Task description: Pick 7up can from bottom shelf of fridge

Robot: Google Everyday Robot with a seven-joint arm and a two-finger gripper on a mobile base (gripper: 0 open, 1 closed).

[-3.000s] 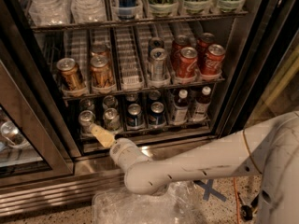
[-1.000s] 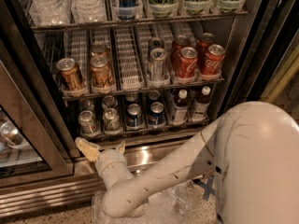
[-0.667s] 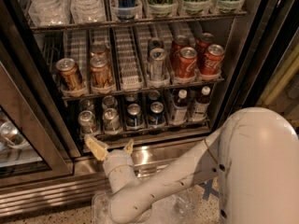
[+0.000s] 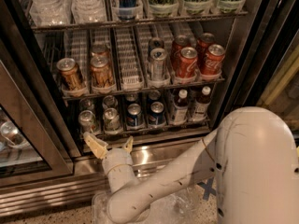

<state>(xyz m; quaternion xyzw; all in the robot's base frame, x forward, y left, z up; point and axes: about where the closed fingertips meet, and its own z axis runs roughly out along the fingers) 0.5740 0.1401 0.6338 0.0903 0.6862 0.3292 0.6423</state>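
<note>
Pale silvery-green 7up cans stand at the left of the bottom shelf point(image 4: 154, 135) of the fridge point(image 4: 236, 55). Two are in front point(image 4: 87, 121) point(image 4: 111, 119) and more stand behind them. My gripper point(image 4: 111, 146) is open and empty. It sits just in front of and below the shelf's steel lip, under the front 7up cans. One tan finger point(image 4: 95, 145) points up left and the other point(image 4: 127, 144) up right. It touches no can. My white arm point(image 4: 187, 167) runs from the lower right.
Dark blue cans point(image 4: 134, 115) and two small bottles point(image 4: 180, 107) fill the rest of the bottom shelf. The rack above holds gold-brown cans point(image 4: 71, 74), a silver can point(image 4: 158, 63) and red cola cans point(image 4: 188, 62). A closed glass door point(image 4: 18, 143) stands at left.
My gripper has turned almost in place below the left front 7up can. My arm's large white body has swung into view at right.
</note>
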